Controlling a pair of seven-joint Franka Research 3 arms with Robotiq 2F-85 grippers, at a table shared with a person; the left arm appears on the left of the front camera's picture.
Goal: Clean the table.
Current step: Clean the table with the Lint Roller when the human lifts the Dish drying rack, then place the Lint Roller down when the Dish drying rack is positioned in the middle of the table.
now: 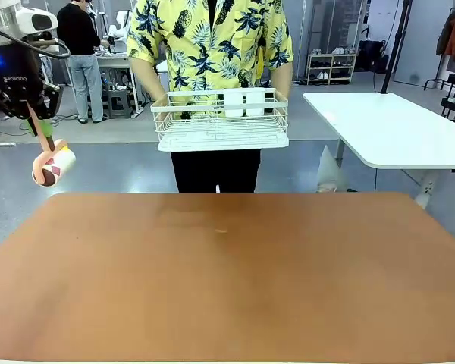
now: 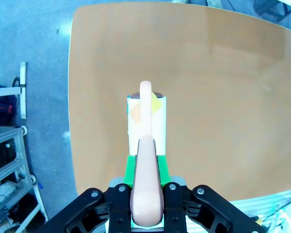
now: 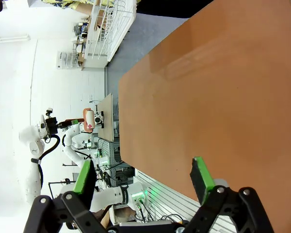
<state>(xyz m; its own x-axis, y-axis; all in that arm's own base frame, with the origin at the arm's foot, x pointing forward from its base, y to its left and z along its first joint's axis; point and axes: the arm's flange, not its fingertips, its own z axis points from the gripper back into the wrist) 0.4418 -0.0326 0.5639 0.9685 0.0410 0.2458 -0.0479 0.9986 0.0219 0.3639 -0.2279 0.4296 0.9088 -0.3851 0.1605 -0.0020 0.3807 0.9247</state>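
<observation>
Already the table (image 1: 227, 280) lies bare, its terracotta top spreading below both arms, while a person beyond its far edge holds a white dish rack (image 1: 221, 121) clear of it, so rolling looks like what is left. Above its left corner the left gripper (image 1: 36, 121) is clenched on a lint roller (image 1: 53, 165) lifted off the top; over its near edge the right gripper (image 3: 143, 177) has its 2 pads spread, holding nothing.

Quick count from my side: 1 terracotta counter (image 1: 227, 280), 1 white counter (image 1: 398, 129), 1 wire dish rack (image 1: 221, 121), 1 lint roller (image 1: 51, 165), 2 claws, mine left (image 2: 146, 194) and right (image 3: 143, 182).
</observation>
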